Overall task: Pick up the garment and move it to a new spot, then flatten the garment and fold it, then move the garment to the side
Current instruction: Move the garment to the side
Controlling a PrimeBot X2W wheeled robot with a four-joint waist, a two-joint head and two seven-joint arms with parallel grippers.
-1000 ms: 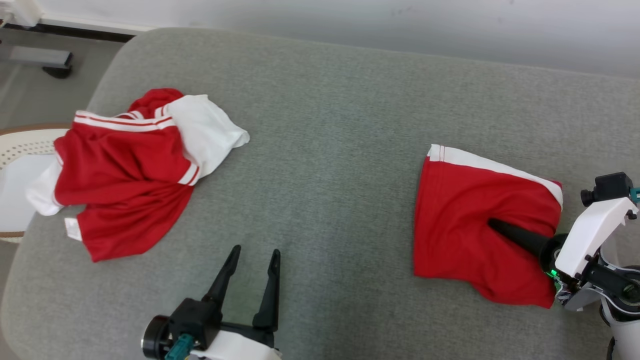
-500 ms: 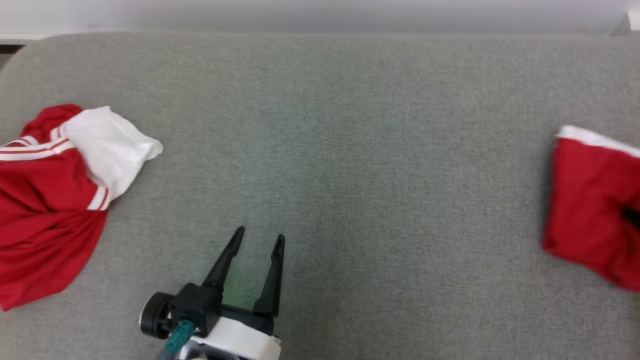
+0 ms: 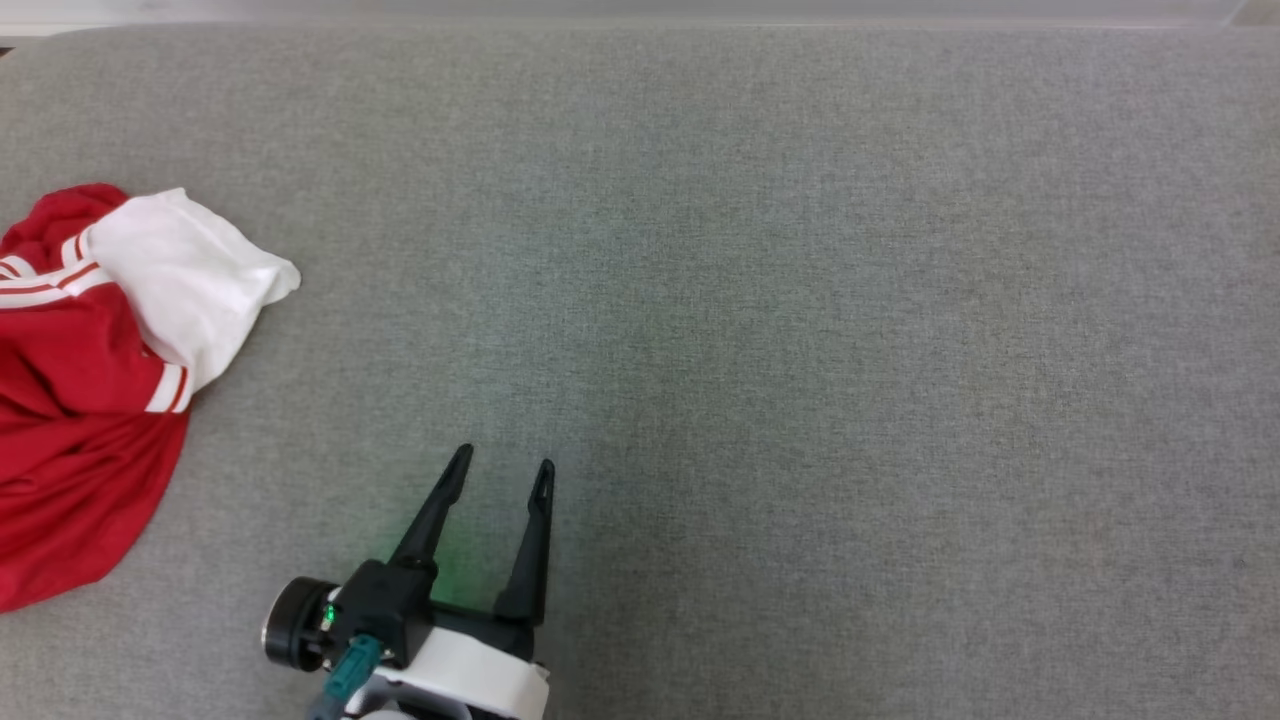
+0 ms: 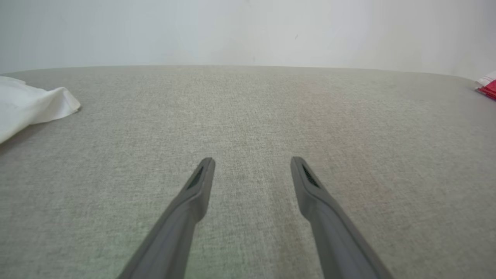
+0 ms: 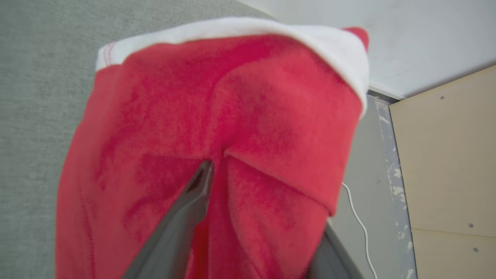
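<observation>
Surface: a grey upholstered cushion (image 3: pixel 800 300) spans the head view
Task garment: a folded red garment with a white band (image 5: pixel 217 97) sits at the centre of the right wrist view, band running from 11 to 2 o'clock. Its 3 o'clock side is near the cushion's edge, with floor (image 5: pixel 383 162) and a white cable (image 5: pixel 358 221) beyond
Right gripper (image 5: pixel 250 170): one dark finger (image 5: pixel 186 209) lies on top of the red cloth and the other shows at 5 o'clock under a loose flap; cannot tell whether they pinch the cloth or merely straddle it
Left gripper (image 3: pixel 503 458): at 7 o'clock in the head view, fingers spread wide, holding nothing
Other clothing: crumpled red-and-white clothing (image 3: pixel 80 400) at 9 o'clock, well apart from the left gripper
Risk: the flap may well snag on a finger pulling away and drag the fold open — or the garment could slide off the nearby edge
</observation>
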